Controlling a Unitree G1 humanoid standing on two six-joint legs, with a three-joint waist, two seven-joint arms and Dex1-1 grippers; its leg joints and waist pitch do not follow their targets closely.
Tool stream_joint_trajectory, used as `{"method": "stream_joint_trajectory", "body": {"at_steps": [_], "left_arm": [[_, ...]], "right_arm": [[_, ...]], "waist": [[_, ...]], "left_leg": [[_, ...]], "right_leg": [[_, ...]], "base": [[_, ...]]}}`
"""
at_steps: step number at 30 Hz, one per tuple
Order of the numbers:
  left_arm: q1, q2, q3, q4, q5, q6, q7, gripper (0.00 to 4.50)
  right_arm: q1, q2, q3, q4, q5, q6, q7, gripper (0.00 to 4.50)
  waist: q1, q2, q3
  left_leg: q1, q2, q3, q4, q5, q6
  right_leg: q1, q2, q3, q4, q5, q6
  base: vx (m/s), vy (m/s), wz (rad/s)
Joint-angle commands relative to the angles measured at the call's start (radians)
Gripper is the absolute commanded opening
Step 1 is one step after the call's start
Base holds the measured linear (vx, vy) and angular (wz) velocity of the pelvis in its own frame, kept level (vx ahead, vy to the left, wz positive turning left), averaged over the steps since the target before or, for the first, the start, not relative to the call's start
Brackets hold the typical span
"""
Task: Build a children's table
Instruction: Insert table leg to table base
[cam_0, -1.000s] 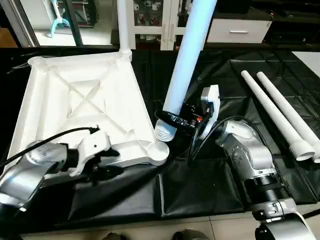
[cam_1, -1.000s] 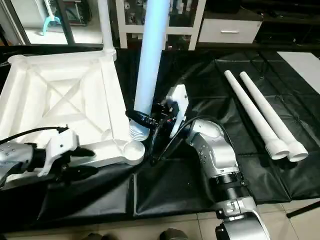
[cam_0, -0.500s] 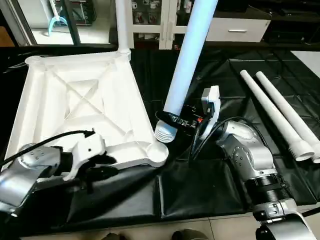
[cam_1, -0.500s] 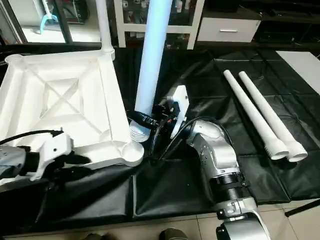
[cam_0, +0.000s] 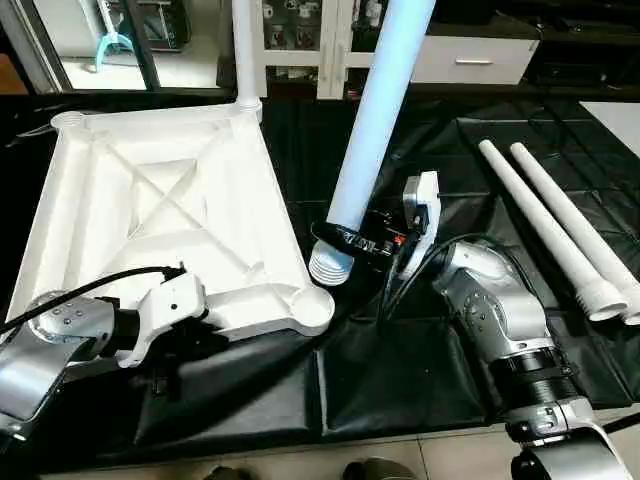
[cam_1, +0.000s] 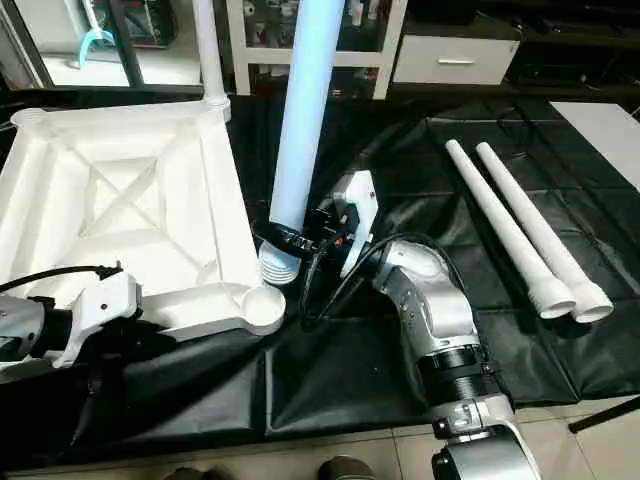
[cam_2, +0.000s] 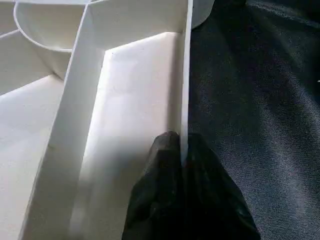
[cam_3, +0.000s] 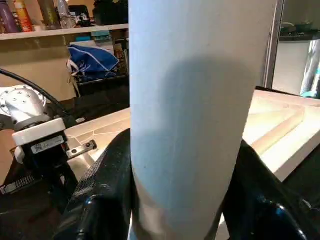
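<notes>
The white table top (cam_0: 165, 215) lies underside up on the black mat, its ribs showing. One leg (cam_0: 243, 50) stands in its far corner socket. My right gripper (cam_0: 347, 240) is shut on another leg (cam_0: 375, 120), held nearly upright, with its threaded end (cam_0: 327, 268) just beside and above the near right corner socket (cam_0: 312, 308). The wrist view shows that leg (cam_3: 190, 100) between the black fingers (cam_3: 105, 190). My left gripper (cam_2: 181, 142) is shut on the top's thin near rim (cam_2: 184, 75); the head view shows the left gripper (cam_0: 200, 325) at the near edge.
Two more white legs (cam_0: 548, 232) lie side by side on the mat at the right. A white cabinet (cam_0: 300, 30) and a drawer unit (cam_0: 470, 60) stand behind the mat. The mat's front edge meets the tiled floor (cam_0: 420, 455).
My left gripper's fingers have closed onto the top's near rim, and that arm has settled slightly lower and to the left. The right arm and its leg have stayed put.
</notes>
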Motion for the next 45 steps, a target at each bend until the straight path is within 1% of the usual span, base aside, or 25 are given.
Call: {"method": "stream_joint_trajectory", "body": {"at_steps": [1, 3, 6, 9, 10, 11, 13, 14, 15, 16, 18, 19, 20, 22, 26, 27, 28, 30, 32, 36, 40, 41, 42, 44, 45], "left_arm": [[0.014, -0.046, -0.004, 0.01, -0.009, -0.006, 0.036, 0.0], [0.005, -0.068, -0.008, 0.011, -0.01, -0.005, 0.049, 0.0], [-0.009, -0.096, -0.019, 0.009, -0.008, 0.004, 0.061, 0.0], [-0.029, -0.13, -0.042, 0.003, -0.005, 0.023, 0.071, 0.0], [-0.034, -0.145, -0.048, 0.003, -0.002, 0.027, 0.072, 0.0], [-0.042, -0.166, -0.057, 0.008, 0.001, 0.032, 0.074, 0.0], [-0.046, -0.181, -0.062, 0.012, 0.002, 0.033, 0.076, 0.0], [-0.052, -0.2, -0.068, 0.022, 0.009, 0.026, 0.084, 0.0], [-0.052, -0.2, -0.068, 0.022, 0.009, 0.026, 0.084, 0.0], [-0.059, -0.217, -0.073, 0.037, 0.021, 0.011, 0.09, 0.0], [-0.06, -0.22, -0.074, 0.04, 0.025, 0.006, 0.091, 0.0], [-0.066, -0.232, -0.074, 0.054, 0.026, -0.006, 0.087, 0.0], [-0.066, -0.232, -0.074, 0.054, 0.026, -0.006, 0.087, 0.0], [-0.076, -0.243, -0.074, 0.066, 0.026, -0.009, 0.084, 0.0], [-0.086, -0.228, -0.104, 0.085, 0.087, -0.035, 0.091, 0.0], [-0.086, -0.228, -0.104, 0.085, 0.087, -0.035, 0.091, 0.0], [-0.091, -0.222, -0.117, 0.091, 0.113, -0.047, 0.094, 0.0], [-0.095, -0.221, -0.122, 0.097, 0.127, -0.055, 0.093, 0.0], [-0.098, -0.221, -0.121, 0.096, 0.126, -0.049, 0.091, 0.0], [-0.103, -0.214, -0.127, 0.104, 0.136, -0.055, 0.074, 0.0], [-0.104, -0.218, -0.123, 0.11, 0.139, -0.06, 0.071, 0.0], [-0.104, -0.219, -0.122, 0.11, 0.14, -0.06, 0.07, 0.0], [-0.106, -0.221, -0.121, 0.111, 0.14, -0.06, 0.07, 0.0], [-0.108, -0.227, -0.116, 0.111, 0.136, -0.06, 0.074, 0.0], [-0.109, -0.231, -0.113, 0.112, 0.133, -0.06, 0.076, 0.0]], "right_arm": [[0.008, 0.001, -0.015, -0.041, 0.014, 0.001, -0.005, 1.85], [0.009, 0.002, -0.015, -0.041, 0.015, 0.001, -0.005, 1.85], [0.016, 0.003, -0.01, -0.039, 0.009, -0.003, -0.004, 1.85], [0.026, -0.014, 0.02, -0.02, -0.031, -0.023, 0.008, 1.85], [0.028, -0.019, 0.026, -0.013, -0.04, -0.026, 0.011, 1.85], [0.033, -0.025, 0.032, -0.006, -0.044, -0.023, 0.019, 1.85], [0.036, -0.029, 0.035, -0.003, -0.045, -0.021, 0.025, 1.85], [0.043, -0.038, 0.043, 0.003, -0.055, -0.03, 0.035, 1.85], [0.043, -0.038, 0.043, 0.003, -0.055, -0.03, 0.035, 1.85], [0.049, -0.054, 0.058, 0.023, -0.087, -0.074, 0.048, 1.85], [0.05, -0.056, 0.059, 0.028, -0.092, -0.084, 0.05, 1.85], [0.048, -0.051, 0.046, 0.056, -0.098, -0.119, 0.044, 1.85], [0.048, -0.051, 0.046, 0.056, -0.098, -0.119, 0.044, 1.85], [0.035, -0.035, 0.019, 0.092, -0.086, -0.141, 0.026, 1.85], [0.024, -0.028, 0.01, 0.12, -0.087, -0.172, 0.02, 1.85], [0.024, -0.028, 0.01, 0.12, -0.087, -0.172, 0.02, 1.85], [0.011, -0.018, -0.005, 0.138, -0.083, -0.194, 0.007, 1.85], [-0.006, -0.006, -0.021, 0.157, -0.074, -0.212, 0.0, 1.85], [-0.018, -0.001, -0.026, 0.166, -0.071, -0.218, 0.0, 1.85], [-0.034, -0.003, -0.02, 0.194, -0.075, -0.226, 0.019, 1.85], [-0.034, -0.022, 0.004, 0.213, -0.096, -0.213, 0.062, 1.85], [-0.034, -0.026, 0.008, 0.215, -0.098, -0.209, 0.069, 1.85], [-0.034, -0.034, 0.012, 0.222, -0.102, -0.207, 0.078, 1.85], [-0.037, -0.041, 0.006, 0.244, -0.104, -0.219, 0.081, 1.85], [-0.038, -0.042, 0.003, 0.25, -0.104, -0.221, 0.08, 1.85]], "waist": [[-0.002, 0.015, -0.053], [0.001, 0.013, -0.053], [0.002, 0.016, -0.054], [0.004, 0.015, -0.053], [0.005, 0.015, -0.054], [0.006, 0.014, -0.054], [0.009, 0.014, -0.056], [0.01, 0.011, -0.058], [0.011, 0.011, -0.057], [0.013, 0.011, -0.059], [0.017, 0.01, -0.059], [0.019, 0.009, -0.059], [0.02, 0.01, -0.059], [0.021, 0.009, -0.059], [0.021, 0.012, -0.057], [0.021, 0.012, -0.057], [0.02, 0.012, -0.055], [0.02, 0.012, -0.054], [0.018, 0.012, -0.05], [0.019, 0.013, -0.049], [0.019, 0.011, -0.051], [0.017, 0.003, -0.047], [0.02, 0.007, -0.047], [0.019, 0.006, -0.046], [0.019, 0.005, -0.044]], "left_leg": [[0.029, 0.029, -0.016, -0.091, -0.299, -0.028], [0.029, 0.028, -0.015, -0.089, -0.294, -0.021], [0.028, 0.028, -0.015, -0.088, -0.287, -0.018], [0.03, 0.028, -0.013, -0.087, -0.278, -0.016], [0.028, 0.027, -0.013, -0.087, -0.275, -0.016], [0.027, 0.027, -0.014, -0.087, -0.272, -0.014], [0.029, 0.027, -0.013, -0.085, -0.267, -0.012], [0.027, 0.028, -0.013, -0.084, -0.262, -0.007], [0.026, 0.027, -0.013, -0.085, -0.261, -0.005], [0.028, 0.027, -0.012, -0.083, -0.259, -0.003], [0.027, 0.027, -0.011, -0.082, -0.249, 0.0], [0.027, 0.027, -0.011, -0.082, -0.247, 0.004], [0.03, 0.027, -0.01, -0.081, -0.253, 0.004], [0.029, 0.027, -0.01, -0.081, -0.254, 0.005], [0.029, 0.028, -0.013, -0.084, -0.275, 0.002], [0.029, 0.028, -0.013, -0.084, -0.275, 0.002], [0.031, 0.028, -0.013, -0.085, -0.289, 0.001], [0.032, 0.028, -0.013, -0.085, -0.3, -0.003], [0.029, 0.029, -0.016, -0.088, -0.314, -0.007], [0.033, 0.03, -0.015, -0.089, -0.324, -0.011], [0.027, 0.029, -0.016, -0.09, -0.309, -0.006], [0.025, 0.029, -0.015, -0.091, -0.309, -0.002], [0.027, 0.029, -0.015, -0.09, -0.311, 0.0], [0.029, 0.029, -0.014, -0.089, -0.319, -0.002], [0.027, 0.029, -0.016, -0.09, -0.326, -0.004]], "right_leg": [[0.025, -0.059, 0.05, -0.09, -0.291, -0.196], [0.025, -0.059, 0.051, -0.09, -0.296, -0.198], [0.027, -0.06, 0.052, -0.091, -0.307, -0.196], [0.025, -0.06, 0.051, -0.093, -0.308, -0.196], [0.027, -0.059, 0.051, -0.093, -0.309, -0.195], [0.028, -0.06, 0.051, -0.093, -0.31, -0.193], [0.027, -0.06, 0.051, -0.094, -0.305, -0.194], [0.03, -0.061, 0.051, -0.092, -0.303, -0.196], [0.03, -0.06, 0.051, -0.093, -0.307, -0.194], [0.029, -0.061, 0.05, -0.093, -0.308, -0.192], [0.03, -0.061, 0.051, -0.093, -0.299, -0.192], [0.029, -0.062, 0.051, -0.094, -0.304, -0.191], [0.026, -0.061, 0.052, -0.096, -0.312, -0.192], [0.027, -0.061, 0.052, -0.095, -0.314, -0.193], [0.026, -0.062, 0.052, -0.098, -0.346, -0.18], [0.026, -0.062, 0.052, -0.098, -0.346, -0.18], [0.023, -0.062, 0.052, -0.101, -0.362, -0.178], [0.021, -0.062, 0.052, -0.102, -0.374, -0.178], [0.021, -0.063, 0.052, -0.102, -0.393, -0.174], [0.017, -0.063, 0.053, -0.103, -0.396, -0.169], [0.022, -0.062, 0.052, -0.1, -0.366, -0.179], [0.02, -0.06, 0.052, -0.101, -0.368, -0.178], [0.02, -0.062, 0.053, -0.102, -0.38, -0.175], [0.017, -0.064, 0.054, -0.105, -0.402, -0.173], [0.018, -0.065, 0.054, -0.106, -0.424, -0.168]], "base": [[0.0, 0.0, 0.0], [0.0, 0.0, 0.0], [0.0, 0.0, 0.0], [0.0, 0.0, 0.0], [0.0, 0.0, 0.0], [0.0, 0.0, 0.0], [0.0, 0.0, 0.0], [0.0, 0.0, 0.0], [0.0, 0.0, 0.0], [0.0, 0.0, 0.0], [0.0, 0.0, 0.0], [0.0, 0.0, 0.0], [0.0, 0.0, 0.0], [0.0, 0.0, 0.0], [0.0, 0.0, 0.0], [0.0, 0.0, 0.0], [0.0, 0.0, 0.0], [0.0, 0.0, 0.0], [0.0, 0.0, 0.0], [0.0, 0.0, 0.0], [0.0, 0.0, 0.0], [0.0, 0.0, 0.0], [0.0, 0.0, 0.0], [0.0, 0.0, 0.0], [0.0, 0.0, 0.0]]}}
